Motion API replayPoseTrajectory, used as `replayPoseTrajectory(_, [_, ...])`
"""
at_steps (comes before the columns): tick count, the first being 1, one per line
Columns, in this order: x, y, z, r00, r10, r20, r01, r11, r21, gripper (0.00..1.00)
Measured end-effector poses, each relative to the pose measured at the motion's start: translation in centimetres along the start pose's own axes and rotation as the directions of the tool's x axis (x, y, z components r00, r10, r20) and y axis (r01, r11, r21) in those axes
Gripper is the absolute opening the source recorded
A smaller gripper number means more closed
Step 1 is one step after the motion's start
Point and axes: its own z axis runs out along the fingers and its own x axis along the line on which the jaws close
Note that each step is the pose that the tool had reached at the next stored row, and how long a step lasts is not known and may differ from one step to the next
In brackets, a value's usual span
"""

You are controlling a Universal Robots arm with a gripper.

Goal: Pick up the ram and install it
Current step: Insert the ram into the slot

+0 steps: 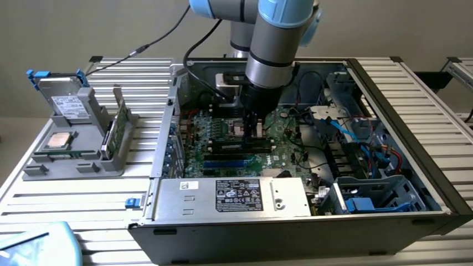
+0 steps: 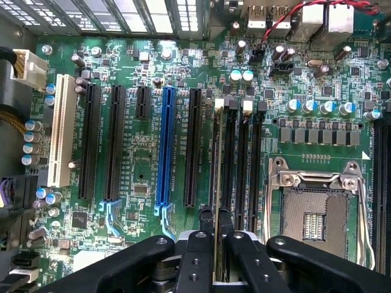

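Judging the pick-up done: gripping the ram [image 2: 215,165] edge-on, clamped between the two fingers [image 2: 194,259] of the hand [image 2: 215,247], closed down to little more than the board's thickness. Well apart from the grey holder [image 1: 74,160] on the table [image 1: 44,194] at the exterior view's left, with a silver processor chip [image 1: 59,140] and a labelled drive [image 1: 70,105] in it

Judging the install under way, not finished. Holding the ram lengthwise along the memory slots [image 2: 243,165] on the motherboard [image 2: 140,159], over the slot farthest from the open processor socket [image 2: 317,210] and nearest the long black expansion slots [image 2: 192,146]. Cannot tell whether touching that slot or hovering just above it, nor how the white latches [image 2: 247,105] at the slot ends stand. Seeing no sign of the ram pressed home, so counting seating and letting go as left

Reaching down from above into the open computer case [image 1: 414,144], with the arm [image 1: 270,61] close to upright and the wrist over the middle of the motherboard, beyond the silver power supply [image 1: 236,197] as seen in the exterior view. Pointing straight down at the slots
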Motion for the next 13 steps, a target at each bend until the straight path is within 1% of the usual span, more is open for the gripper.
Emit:
replayPoseTrajectory(2, [-0.01, -0.02, 0.1, 1.0, 0.0, 0.0008, 0.0, 1.0, 0.0003, 0.14])
replayPoseTrajectory(8, [0.0, -0.04, 0.11, 1.0, 0.0, 0.0001, 0.0, 1.0, 0.0, 0.14])
replayPoseTrajectory(11, [0.0, -0.07, 0.05, 1.0, 0.0, 0.0005, 0.0, 1.0, -0.003, 0.14])
replayPoseTrajectory(13, [0.01, -0.07, -0.18, 1.0, 0.0, 0.0006, 0.0, 1.0, -0.0058, 0.14])
